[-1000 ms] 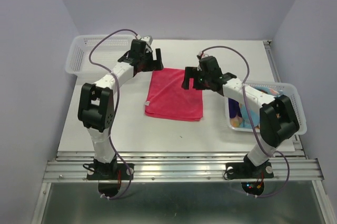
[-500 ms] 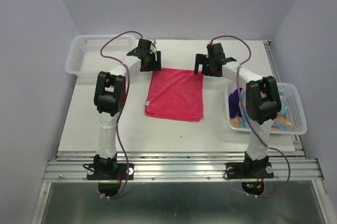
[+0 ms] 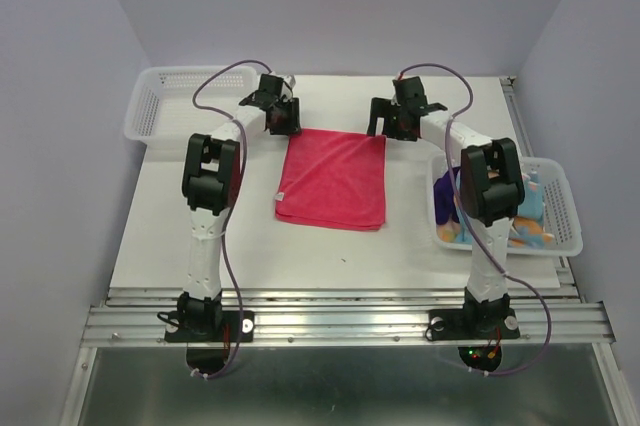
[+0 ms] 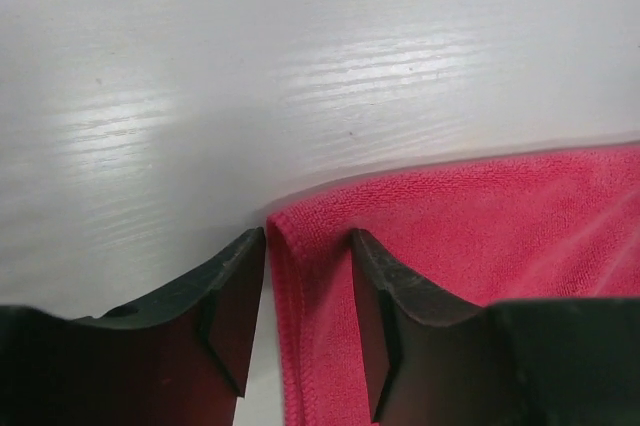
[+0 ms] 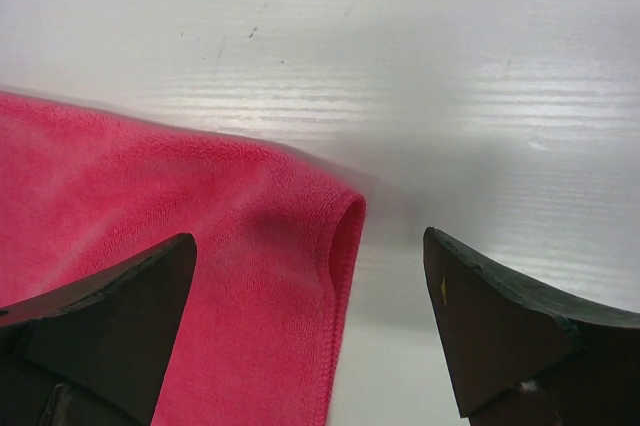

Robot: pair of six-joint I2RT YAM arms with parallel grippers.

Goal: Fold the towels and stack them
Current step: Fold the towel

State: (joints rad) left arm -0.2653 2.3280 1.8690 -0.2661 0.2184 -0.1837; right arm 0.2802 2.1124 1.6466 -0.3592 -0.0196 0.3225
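Pink towel [image 3: 332, 178] corner between my half-spread left claw [image 4: 307, 246], right claw [image 5: 308, 241] spread wide; shallow bite could slip off hem.

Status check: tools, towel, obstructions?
Left tool half-open astride far-left corner of pink towel. Right tool wide open astride far-right corner. Towel lies flat. Nothing in the way.

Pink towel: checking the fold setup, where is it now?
Top view: the pink towel lies flat mid-table, its far corners at the left gripper and right gripper, a white basket to its right.
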